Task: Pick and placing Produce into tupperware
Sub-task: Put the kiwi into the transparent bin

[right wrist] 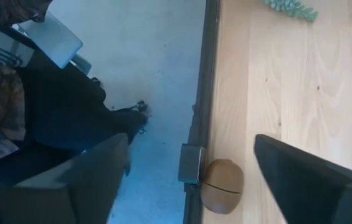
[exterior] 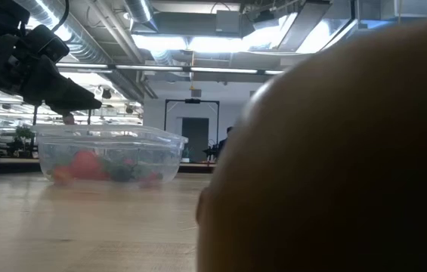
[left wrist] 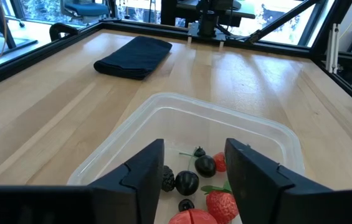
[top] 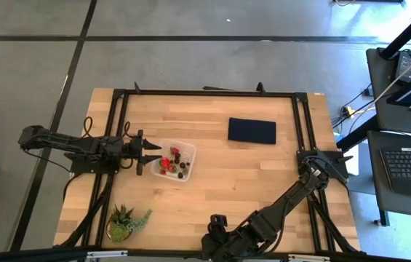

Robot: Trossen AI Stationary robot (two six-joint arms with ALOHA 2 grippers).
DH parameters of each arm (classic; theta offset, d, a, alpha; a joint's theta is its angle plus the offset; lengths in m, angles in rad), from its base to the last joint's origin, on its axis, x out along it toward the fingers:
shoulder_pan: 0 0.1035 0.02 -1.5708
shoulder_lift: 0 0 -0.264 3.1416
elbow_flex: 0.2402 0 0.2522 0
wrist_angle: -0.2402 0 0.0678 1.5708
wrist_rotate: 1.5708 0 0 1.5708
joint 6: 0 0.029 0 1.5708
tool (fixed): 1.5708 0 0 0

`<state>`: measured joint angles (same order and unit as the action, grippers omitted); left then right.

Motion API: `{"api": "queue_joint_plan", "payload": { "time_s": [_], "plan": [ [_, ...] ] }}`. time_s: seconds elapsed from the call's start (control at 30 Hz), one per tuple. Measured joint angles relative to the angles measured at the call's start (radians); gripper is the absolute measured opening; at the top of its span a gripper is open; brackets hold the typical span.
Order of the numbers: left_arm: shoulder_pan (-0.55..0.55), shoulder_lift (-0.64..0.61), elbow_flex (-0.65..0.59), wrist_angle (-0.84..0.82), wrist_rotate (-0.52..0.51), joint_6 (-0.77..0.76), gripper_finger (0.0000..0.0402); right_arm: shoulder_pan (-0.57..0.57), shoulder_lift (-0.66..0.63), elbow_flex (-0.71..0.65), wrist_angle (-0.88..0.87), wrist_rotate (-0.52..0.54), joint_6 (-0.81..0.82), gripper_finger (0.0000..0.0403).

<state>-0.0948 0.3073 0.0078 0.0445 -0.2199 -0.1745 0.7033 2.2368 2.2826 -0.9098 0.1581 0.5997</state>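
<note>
The clear tupperware [top: 188, 154] [exterior: 111, 155] [left wrist: 269, 134] rests on the table left of centre. It holds red strawberries [left wrist: 220, 204] and small dark berries [left wrist: 187, 182]. My left gripper [top: 149, 153] [left wrist: 194, 168] [exterior: 85, 100] hovers open just above the container's left wall, over the fruit. The brown oval kiwi [right wrist: 221, 185] lies at the table's near edge and fills the right of the low view [exterior: 334, 159]. My right gripper [top: 216, 233] [right wrist: 191, 146] hangs above the kiwi, open wide, with one finger on either side of it and apart from it. The arm hides the kiwi in the high view.
A folded dark blue cloth [top: 252, 131] [left wrist: 132, 57] lies toward the far right. A spiky green potted plant [top: 125, 222] stands at the near left corner. A small grey box [right wrist: 191, 163] sits on the table's near edge beside the kiwi. Black frame rails [top: 205, 93] border the table.
</note>
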Motion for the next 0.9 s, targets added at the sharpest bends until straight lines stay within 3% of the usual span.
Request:
{"api": "queue_joint_plan", "payload": {
  "time_s": [0.17,0.53,0.9],
  "plan": [
    [0.0,0.0,0.0,0.0,0.0,0.0,0.0163,-0.001,0.0,0.0,-0.041,-0.002,-0.009,0.0395],
    [0.0,0.0,0.0,0.0,0.0,0.0,0.0167,-0.001,0.006,0.0,-0.069,-0.002,0.069,0.0382],
    [0.0,0.0,0.0,0.0,0.0,0.0,0.0166,-0.018,0.094,0.0,-0.135,-0.028,0.081,0.0383]
  ]
}}
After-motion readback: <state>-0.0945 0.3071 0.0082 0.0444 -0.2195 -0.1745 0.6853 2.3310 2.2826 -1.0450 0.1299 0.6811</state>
